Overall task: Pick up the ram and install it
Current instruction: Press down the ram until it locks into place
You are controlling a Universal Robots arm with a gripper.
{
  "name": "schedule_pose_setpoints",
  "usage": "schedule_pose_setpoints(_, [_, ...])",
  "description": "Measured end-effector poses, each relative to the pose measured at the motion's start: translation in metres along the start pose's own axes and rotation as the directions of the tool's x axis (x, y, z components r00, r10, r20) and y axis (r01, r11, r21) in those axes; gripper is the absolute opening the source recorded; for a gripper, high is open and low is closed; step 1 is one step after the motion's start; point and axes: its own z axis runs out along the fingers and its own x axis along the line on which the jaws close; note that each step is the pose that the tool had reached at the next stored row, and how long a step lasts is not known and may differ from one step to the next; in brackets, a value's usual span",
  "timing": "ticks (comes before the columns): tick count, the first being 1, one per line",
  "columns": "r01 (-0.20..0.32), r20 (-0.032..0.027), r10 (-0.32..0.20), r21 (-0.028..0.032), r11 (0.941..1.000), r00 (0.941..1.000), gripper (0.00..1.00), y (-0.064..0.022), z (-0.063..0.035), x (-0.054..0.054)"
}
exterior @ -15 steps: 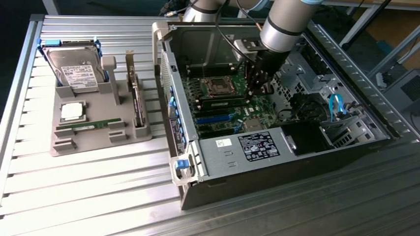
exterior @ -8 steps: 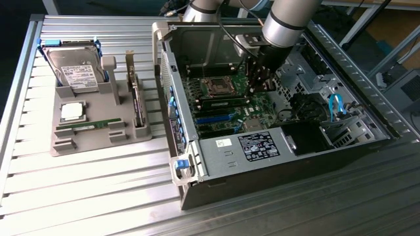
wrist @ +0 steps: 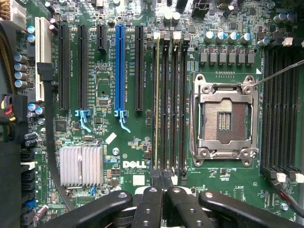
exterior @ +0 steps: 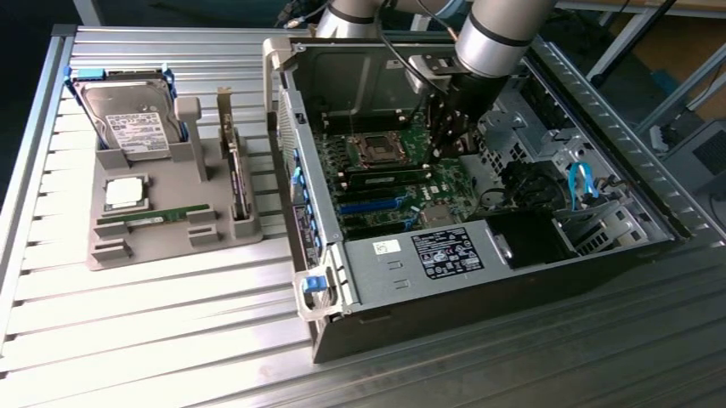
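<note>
A ram stick (wrist: pixel 157 99) stands edge-on in the memory slot closest to the blue expansion slot (wrist: pixel 119 66), beside the empty processor socket (wrist: pixel 223 121). My gripper (wrist: pixel 162 190) is shut, its fingertips pressed together just above one end of that row of slots, with nothing visible between them. In the exterior view the gripper (exterior: pixel 440 157) reaches down into the open computer case (exterior: pixel 499 263), over the motherboard. Another green ram stick (exterior: pixel 153 218) stands on its long edge in the grey holder (exterior: pixel 170 246) at the exterior view's left.
The grey holder also carries a hard drive (exterior: pixel 125 119), a square silver processor (exterior: pixel 125 192) and an upright dark expansion card (exterior: pixel 235 170). Case walls, the power supply (exterior: pixel 448 251), a drive cage (exterior: pixel 533 144) and blue cables (exterior: pixel 581 183) crowd around the motherboard.
</note>
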Motion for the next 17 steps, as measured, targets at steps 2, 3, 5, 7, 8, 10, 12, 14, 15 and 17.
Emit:
schedule_pose_setpoints(2, [0.0, -0.0001, 0.0, 0.0, 1.0, 1.0, 0.1, 0.0003, 0.0, 0.0])
schedule_pose_setpoints(3, [0.0, -0.0001, 0.0, -0.0001, 1.0, 1.0, 0.1, 0.0039, 0.0, 0.0])
schedule_pose_setpoints(5, [0.0, 0.0, 0.0, 0.0, 1.0, 1.0, 0.1, 0.0214, 0.0005, 0.0])
schedule_pose_setpoints(7, [0.0, 0.0, 0.0, 0.0, 1.0, 1.0, 0.1, 0.0379, 0.0009, -0.001])
schedule_pose_setpoints(8, [0.0, 0.0, 0.0, 0.0, 1.0, 1.0, 0.1, 0.0444, 0.001, -0.001])
schedule_pose_setpoints(10, [0.0, 0.0, 0.0, 0.0, 1.0, 1.0, 0.1, 0.0552, 0.0012, -0.001])
schedule_pose_setpoints(12, [0.0, 0.0, 0.0, 0.0, 1.0, 1.0, 0.1, 0.061, 0.0014, -0.001])
schedule_pose_setpoints(14, [0.0, 0.0, 0.0, 0.0, 1.0, 1.0, 0.1, 0.0666, 0.0015, -0.001])
schedule_pose_setpoints(15, [0.0, 0.0, 0.0, 0.0, 1.0, 1.0, 0.1, 0.0694, 0.0016, -0.001])
schedule_pose_setpoints(17, [0.0, 0.0, 0.0, 0.0, 1.0, 1.0, 0.1, 0.0794, 0.0018, -0.001])
